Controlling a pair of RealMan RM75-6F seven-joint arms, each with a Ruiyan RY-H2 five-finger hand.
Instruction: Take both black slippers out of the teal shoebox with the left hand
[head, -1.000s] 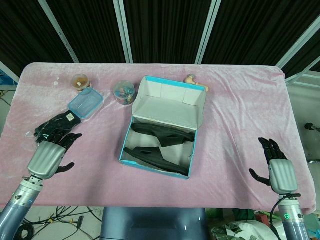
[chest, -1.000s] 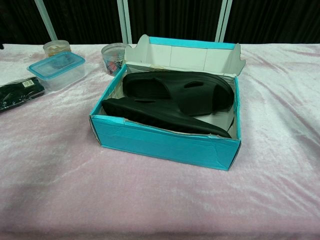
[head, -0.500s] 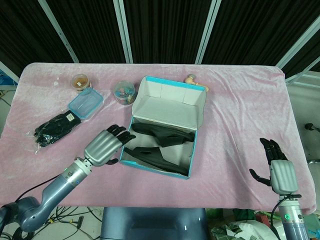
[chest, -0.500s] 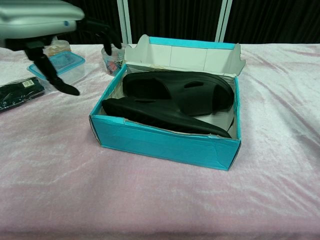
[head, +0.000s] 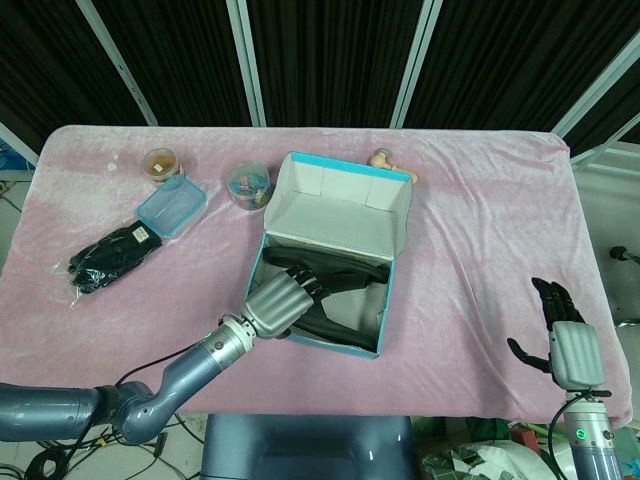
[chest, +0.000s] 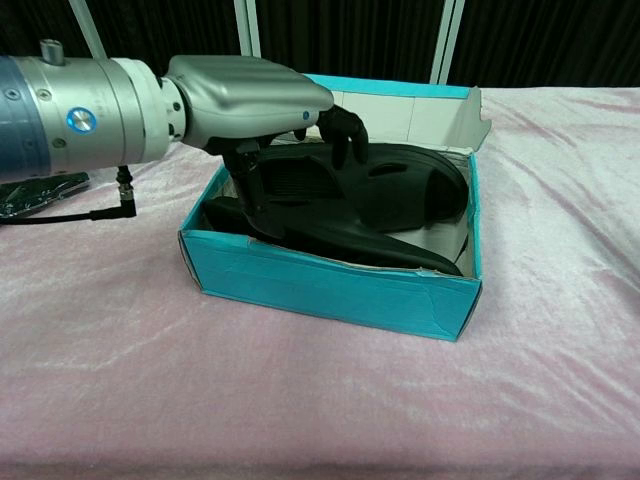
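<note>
The teal shoebox (head: 300, 338) (chest: 330, 285) stands open mid-table, its lid flap upright at the back. Two black slippers lie inside, the far slipper (head: 345, 270) (chest: 410, 190) and the near slipper (head: 335, 325) (chest: 350, 240). My left hand (head: 275, 300) (chest: 255, 100) hangs over the box's left end. Its fingers (chest: 345, 130) curl down over the far slipper, and the thumb reaches down to the near slipper. I see no closed grip on either slipper. My right hand (head: 565, 340) stays at the table's front right edge, fingers spread and holding nothing.
Left of the box sit a clear container with a blue lid (head: 172, 207), a bag of black gloves (head: 110, 256) (chest: 35, 195), a cup of coloured bits (head: 248, 185) and a small jar (head: 160, 162). A small beige figure (head: 382, 158) lies behind the box.
My left arm swung from the table's front left to above the box, and its hand came down over the slippers. The right hand sank slightly. The slippers have not moved.
</note>
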